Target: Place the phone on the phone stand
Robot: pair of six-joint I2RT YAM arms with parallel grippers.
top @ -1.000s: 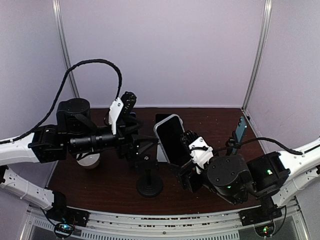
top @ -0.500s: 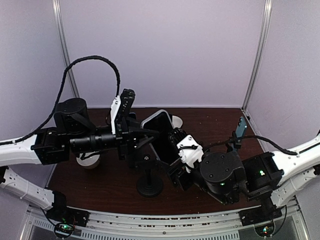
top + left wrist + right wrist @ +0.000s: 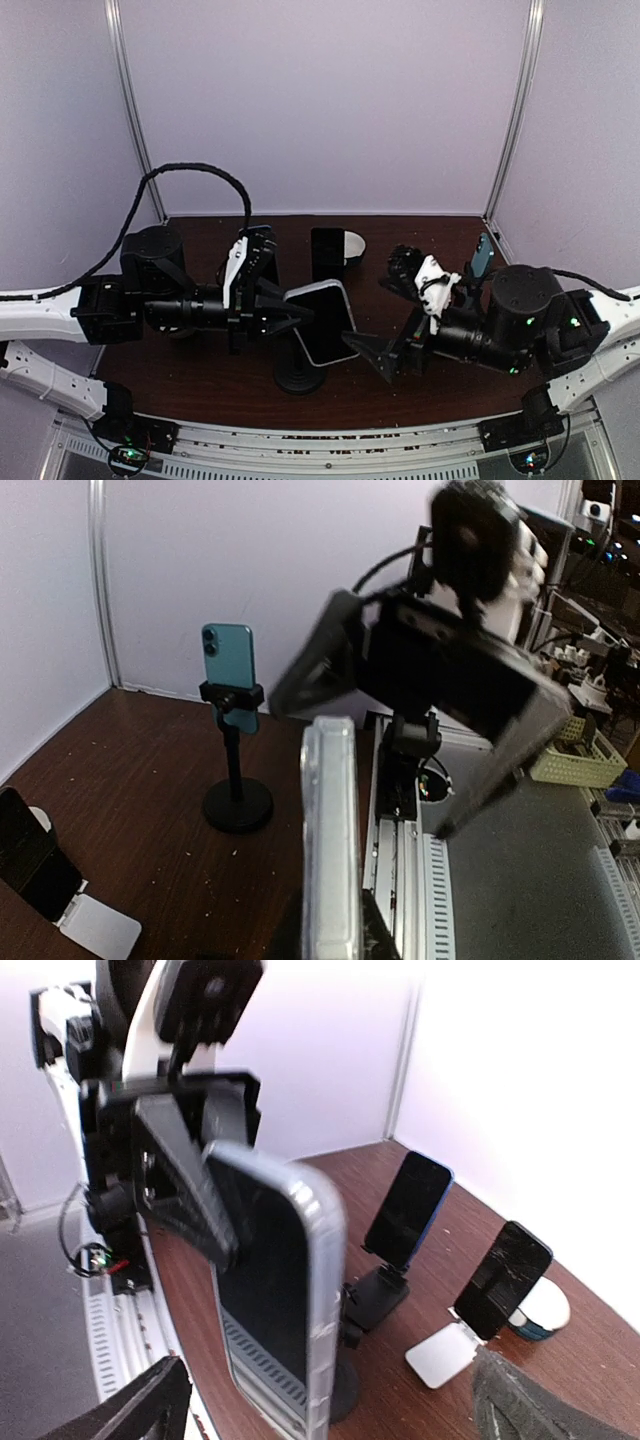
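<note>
Handover done: L tool (image 3: 288, 312) now clamping phone (image 3: 325, 322); R tool (image 3: 392, 308), jaws wide apart, backing off to 3 o'clock. Stand (image 3: 299, 376) sitting at phone's 6, so seating's next.

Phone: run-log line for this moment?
left gripper: shut on phone | right gripper: open | phone: over phone stand, unseated

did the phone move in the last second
Yes. The phone has dropped lower and nearer the black stand base in the top view, now held by the left tool.
</note>
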